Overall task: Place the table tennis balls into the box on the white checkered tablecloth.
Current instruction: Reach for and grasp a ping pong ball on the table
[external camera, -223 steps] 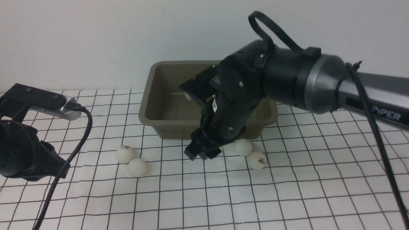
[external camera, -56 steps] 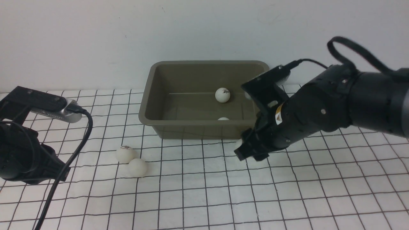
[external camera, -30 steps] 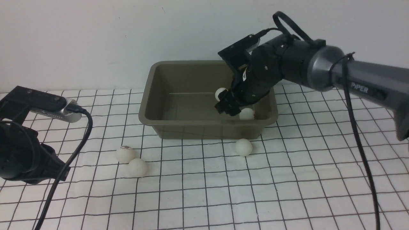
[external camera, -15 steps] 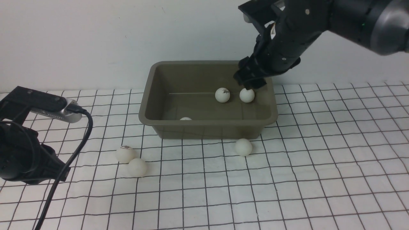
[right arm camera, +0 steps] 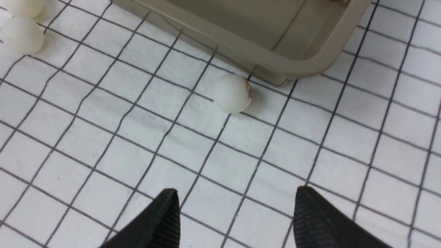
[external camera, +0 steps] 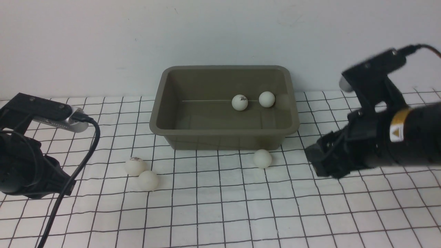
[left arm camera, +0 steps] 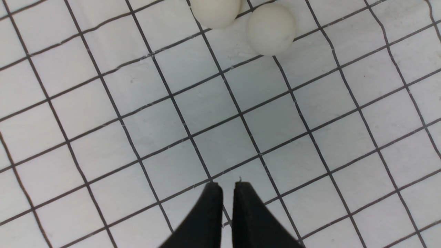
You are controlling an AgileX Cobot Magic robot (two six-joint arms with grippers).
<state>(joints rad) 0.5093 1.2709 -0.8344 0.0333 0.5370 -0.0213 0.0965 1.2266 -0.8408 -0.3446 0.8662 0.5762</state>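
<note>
The olive-brown box [external camera: 156, 119] stands at the back of the white checkered tablecloth [external camera: 220, 213]. Two table tennis balls [external camera: 239, 102] [external camera: 266, 99] lie inside it near the far wall. One ball [external camera: 262, 158] [right arm camera: 232, 93] rests on the cloth just in front of the box's right end. Two more balls [external camera: 134, 166] [external camera: 148, 180] touch each other at front left. My right gripper [external camera: 318, 163] [right arm camera: 237, 198] hangs open and empty, well above the cloth to the right of that single ball. My left gripper [left arm camera: 225, 187] is shut, empty, near the pair of balls [left arm camera: 271, 29].
My left arm [external camera: 24, 168] and its cable [external camera: 91, 137] sit at the left edge of the cloth. A plain white wall [external camera: 103, 41] rises right behind the box. The box's near right corner [right arm camera: 275, 65] shows in the right wrist view.
My right gripper left a ball in the box, rose above the back right corner, then swung out to the right of the box, well above the cloth. The left arm stayed still.
</note>
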